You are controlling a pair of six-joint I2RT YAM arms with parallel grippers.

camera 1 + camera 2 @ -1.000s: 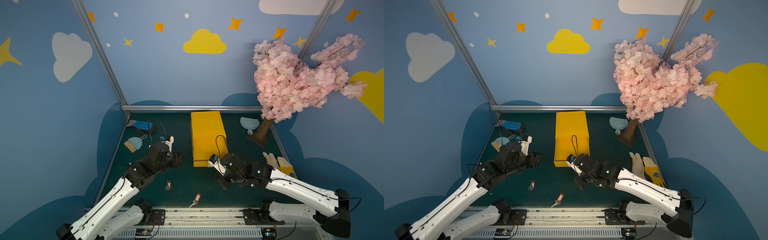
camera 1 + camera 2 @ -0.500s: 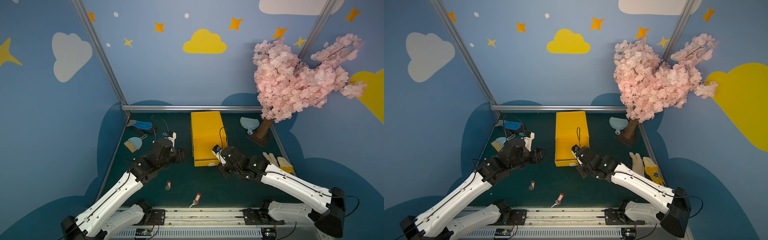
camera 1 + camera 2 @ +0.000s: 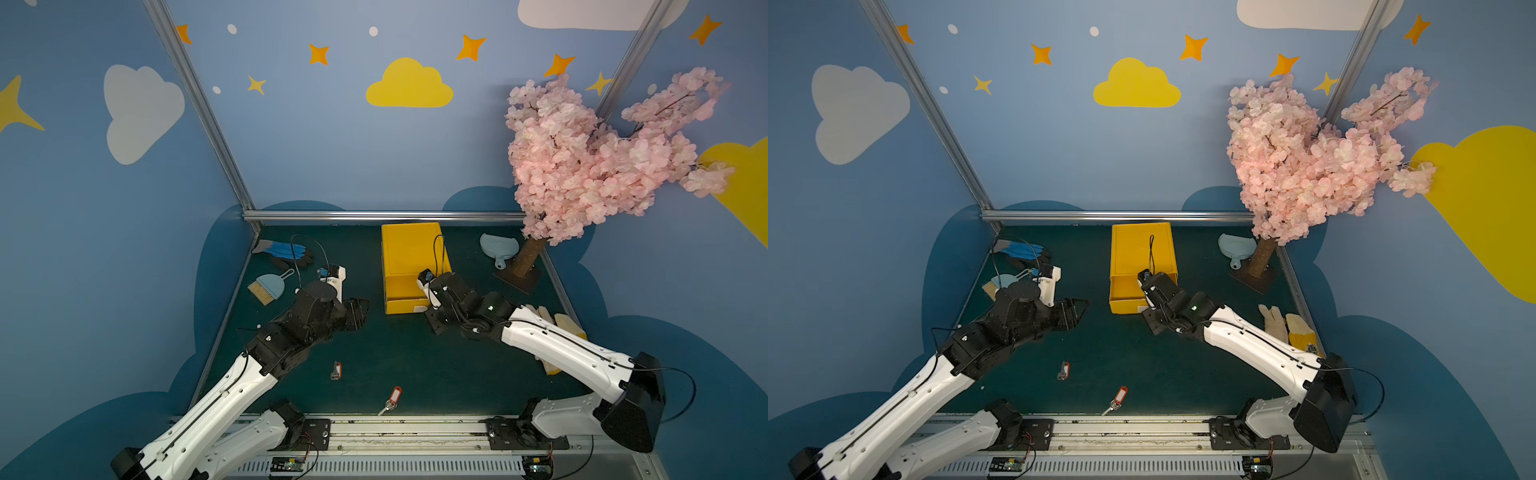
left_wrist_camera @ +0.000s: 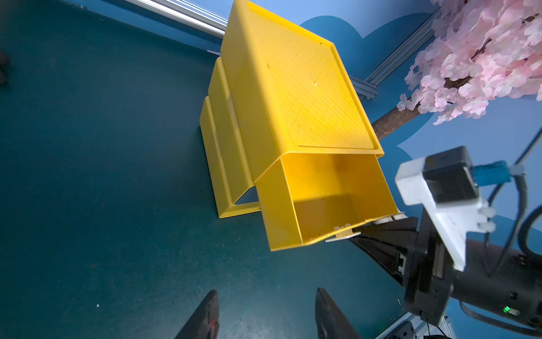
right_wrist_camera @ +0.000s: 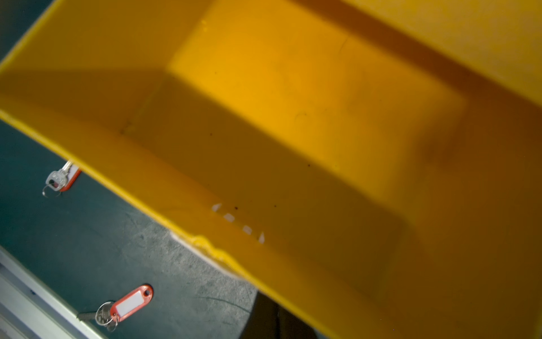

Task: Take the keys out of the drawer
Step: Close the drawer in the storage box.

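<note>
Drawer: the yellow drawer (image 4: 328, 202) stands pulled out toward the near side from its yellow cabinet (image 3: 413, 253), and both wrist views show its floor bare.
Right gripper: the right gripper (image 4: 378, 227) sits at the drawer's near right corner, jaws closed on the white handle tab (image 4: 344, 233) of the front lip, which looks like a push to slide the drawer in; the exact contact is partly hidden, so treat that as likely.
Left gripper: the left gripper (image 3: 359, 311) hovers left of the drawer, jaws parted and holding nothing, its dark fingertips (image 4: 205, 315) low over the mat and pointed at the drawer mouth.
Keys: one tagged key (image 3: 336, 370) lies on the green mat (image 3: 399, 357) in the near middle; a second key with an orange-red tag (image 3: 392, 400) lies nearer, close to the front rail (image 3: 399, 424). Both are well outside the drawer.
Progress: by my reading the emptying is done, or nearly.
Open room: wide clear mat between the arms; the left arm has free passage to the drawer mouth.
Edges: the second key sits close to the rail, a tight spot for any pick.
</note>
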